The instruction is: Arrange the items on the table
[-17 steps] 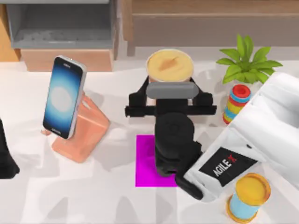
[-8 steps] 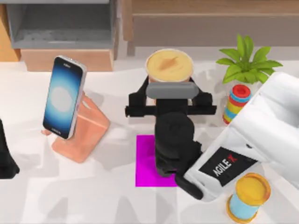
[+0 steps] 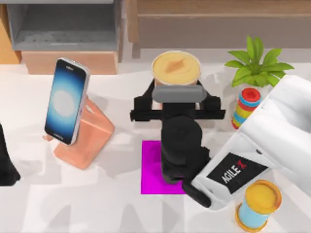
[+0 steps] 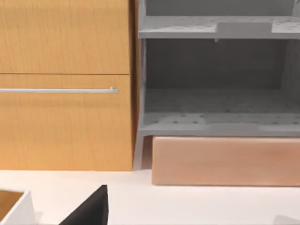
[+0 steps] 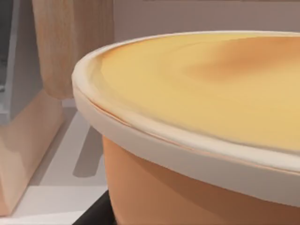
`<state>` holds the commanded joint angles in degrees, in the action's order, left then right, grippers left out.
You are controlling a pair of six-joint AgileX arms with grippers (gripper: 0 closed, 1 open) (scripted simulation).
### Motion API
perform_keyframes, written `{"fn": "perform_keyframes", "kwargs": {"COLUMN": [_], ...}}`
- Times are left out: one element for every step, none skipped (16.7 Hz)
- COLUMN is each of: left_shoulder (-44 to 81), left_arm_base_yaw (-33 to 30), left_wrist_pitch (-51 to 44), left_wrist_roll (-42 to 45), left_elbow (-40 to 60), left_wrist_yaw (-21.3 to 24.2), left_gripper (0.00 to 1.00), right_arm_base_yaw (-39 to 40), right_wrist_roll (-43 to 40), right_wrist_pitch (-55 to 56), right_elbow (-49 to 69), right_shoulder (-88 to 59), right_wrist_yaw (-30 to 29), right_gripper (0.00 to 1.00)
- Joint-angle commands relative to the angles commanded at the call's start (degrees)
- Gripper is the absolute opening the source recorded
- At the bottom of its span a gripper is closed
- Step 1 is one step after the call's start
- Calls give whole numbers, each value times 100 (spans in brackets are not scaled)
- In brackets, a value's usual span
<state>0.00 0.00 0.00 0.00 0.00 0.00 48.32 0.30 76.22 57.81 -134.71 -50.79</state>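
Sitting on the table [image 3: 73, 204], nothing has moved in the last 1 second. The right gripper [image 3: 176, 97] stays pressed around the cup [image 3: 176, 68], near the back middle, beyond the pink pad [image 3: 151, 167]. I think it is ready to lift. The phone [image 3: 66, 100] leans on its stand [image 3: 85, 141], left.
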Motion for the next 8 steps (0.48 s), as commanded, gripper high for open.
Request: {"fn": "perform_keyframes", "kwargs": {"left_shoulder": [0,0,0,0,0,0,0,0], "left_arm_base_yaw": [0,0,0,0,0,0,0,0], "left_wrist_pitch": [0,0,0,0,0,0,0,0], "left_wrist_roll": [0,0,0,0,0,0,0,0], "left_elbow": [0,0,0,0,0,0,0,0], "left_wrist_yaw": [0,0,0,0,0,0,0,0], "left_gripper": [100,100,100,100,100,100,100,100], "right_arm_base_yaw": [15,14,14,14,14,15,15,16], "right_wrist_roll": [8,9,9,10,10,11,11,12], "right_wrist_pitch": [-2,-17,-44,-70,-97,-124,-150,-176], "right_elbow": [-5,-9,-14,-18,-23,-27,-32,-35], "right_shoulder": [10,29,60,91,121,152,183,212], "right_wrist_yaw": [0,1,1,1,2,2,2,1], "right_gripper": [0,0,0,0,0,0,0,0]}}
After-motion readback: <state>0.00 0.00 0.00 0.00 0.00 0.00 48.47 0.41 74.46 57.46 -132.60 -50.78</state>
